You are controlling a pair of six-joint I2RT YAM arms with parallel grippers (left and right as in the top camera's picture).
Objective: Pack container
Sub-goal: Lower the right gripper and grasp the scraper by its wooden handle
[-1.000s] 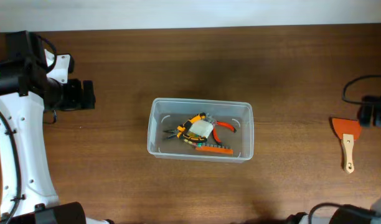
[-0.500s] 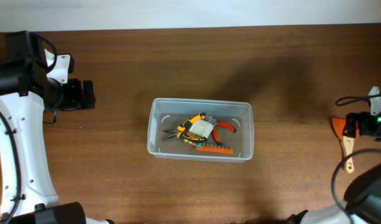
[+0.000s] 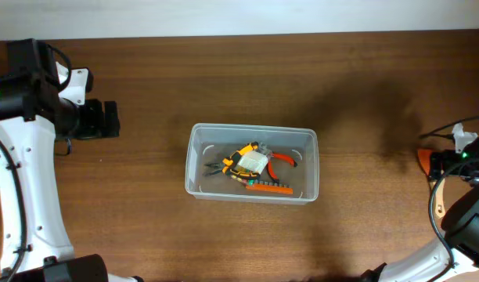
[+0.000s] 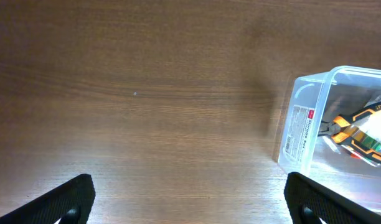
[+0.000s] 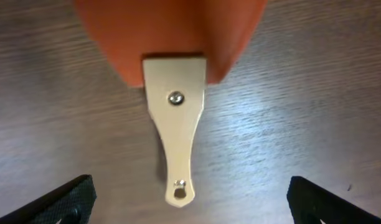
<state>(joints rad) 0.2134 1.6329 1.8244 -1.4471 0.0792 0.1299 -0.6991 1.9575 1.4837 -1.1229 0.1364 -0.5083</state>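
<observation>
Status of the work area, seen from above and from both wrists:

1. The container [image 3: 251, 163] stands upright at the middle of the brown wooden table [image 3: 365, 94], lid off, long side running left to right. A white sticker [image 4: 301, 127] with a red mark is fixed to its left end wall.

2. Contents: pliers [image 3: 280, 159] with orange-red handles on the right side of the tub, a yellow-and-black tool [image 3: 238, 160] on the left side, a white item [image 3: 253, 162] lying on top of both, and an orange strip [image 3: 268, 188] along the near wall. All 4 are piled together, so it cannot be told which of them touch the floor of the tub.

3. The left gripper [image 4: 190, 202] hangs over bare table well to the left of the container, pointing down at the table. Its 2 fingers [image 4: 72, 199] sit at opposite edges of the wrist view – spread wide, nothing between them.

4. The right gripper [image 5: 192, 202] is at the far right edge of the table, directly above a scraper [image 3: 424, 159]. The scraper lies flat, with an orange blade [image 5: 172, 37] and a pale handle [image 5: 176, 124] carrying 1 screw and 1 hanging hole. The fingers are parted – 1 on each side of the handle end – and clear of it sideways. Their height above the table cannot be judged.

5. The scraper lies well apart from the container, outside it.
</observation>
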